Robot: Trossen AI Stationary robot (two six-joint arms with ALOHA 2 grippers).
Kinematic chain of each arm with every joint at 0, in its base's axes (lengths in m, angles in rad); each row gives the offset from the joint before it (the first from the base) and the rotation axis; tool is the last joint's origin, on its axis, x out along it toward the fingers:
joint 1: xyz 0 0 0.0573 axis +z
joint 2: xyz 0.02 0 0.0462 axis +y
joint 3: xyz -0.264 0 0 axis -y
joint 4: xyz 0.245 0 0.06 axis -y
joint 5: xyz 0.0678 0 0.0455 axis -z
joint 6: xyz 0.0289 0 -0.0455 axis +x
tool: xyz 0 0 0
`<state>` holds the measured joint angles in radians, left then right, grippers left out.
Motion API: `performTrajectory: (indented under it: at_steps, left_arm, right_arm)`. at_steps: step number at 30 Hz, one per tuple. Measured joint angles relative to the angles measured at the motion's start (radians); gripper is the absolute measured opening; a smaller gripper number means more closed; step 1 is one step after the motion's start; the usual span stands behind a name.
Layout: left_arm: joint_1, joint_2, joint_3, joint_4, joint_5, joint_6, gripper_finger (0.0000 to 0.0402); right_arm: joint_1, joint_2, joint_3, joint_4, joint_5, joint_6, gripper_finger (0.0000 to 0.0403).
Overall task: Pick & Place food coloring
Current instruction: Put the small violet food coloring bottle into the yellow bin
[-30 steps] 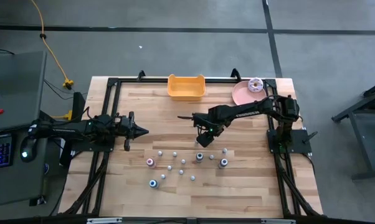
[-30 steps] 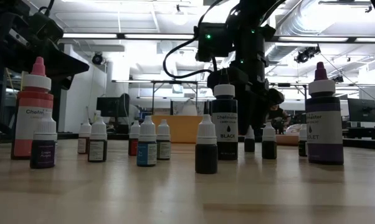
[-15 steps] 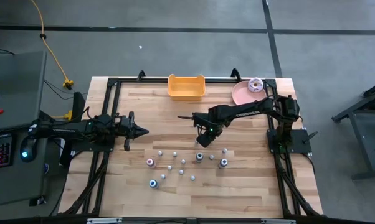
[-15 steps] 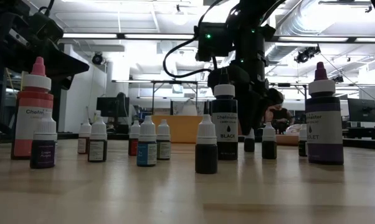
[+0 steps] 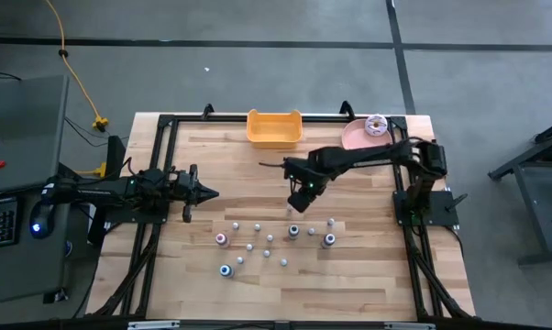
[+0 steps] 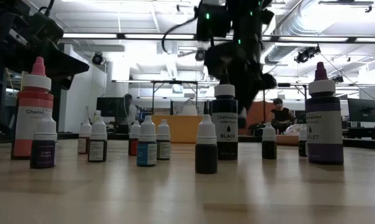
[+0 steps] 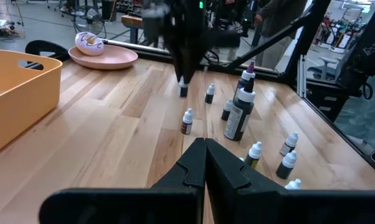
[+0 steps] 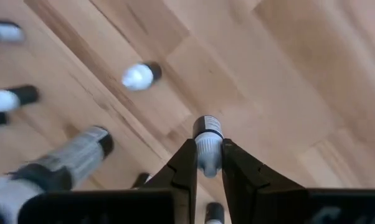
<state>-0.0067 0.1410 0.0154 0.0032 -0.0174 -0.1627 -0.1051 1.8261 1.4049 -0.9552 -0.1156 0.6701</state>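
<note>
- Though the low view loses it behind the tall black-labelled bottle point(image 6: 225, 121), the right tool point(image 8: 205, 163) is clamped on a tiny white-capped food coloring bottle point(image 8: 207, 138), lifted off the pale wooden desk point(image 5: 368, 275) at about 12 o'clock of the other small bottles point(image 5: 258, 240).
- The left tool point(image 7: 204, 155), fingers together, waits at 9 o'clock.
- The yellow plastic bin point(image 5: 274, 127) sits at the desk's far edge; the room beyond holds monitors and people.

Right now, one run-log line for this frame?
phase: lift | right gripper: jaws shut on small food coloring bottle, off the table | left gripper: idle, left side | yellow bin: empty
</note>
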Motion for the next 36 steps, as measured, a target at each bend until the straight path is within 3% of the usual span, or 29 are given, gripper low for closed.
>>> performTrajectory:
  at_steps: [11, 21, 27, 34, 36]
  left_arm:
    - [0.0, 0.0, 0.0, 0.0, 0.004, 0.0, 0.0001]
    - [0.0, 0.0, 0.0, 0.0, 0.005, 0.0, 0.0001]
    - [0.0, 0.0, 0.0, 0.0, 0.005, 0.0, 0.0001]
    - [0.0, 0.0, 0.0, 0.0, 0.004, 0.0, 0.0001]
    - [0.0, 0.0, 0.0, 0.0, 0.004, 0.0, 0.0001]
  right_arm:
    - [-0.07, -0.048, 0.364, -0.257, 0.153, -0.128, 0.0045]
    - [-0.202, -0.039, 0.593, -0.291, 0.218, -0.264, 0.0046]
    - [-0.252, 0.056, 0.714, -0.301, 0.214, -0.337, 0.0049]
    - [-0.303, 0.274, 0.941, -0.38, 0.214, -0.418, 0.0051]
    - [-0.317, 0.307, 0.935, -0.343, 0.208, -0.437, 0.0052]
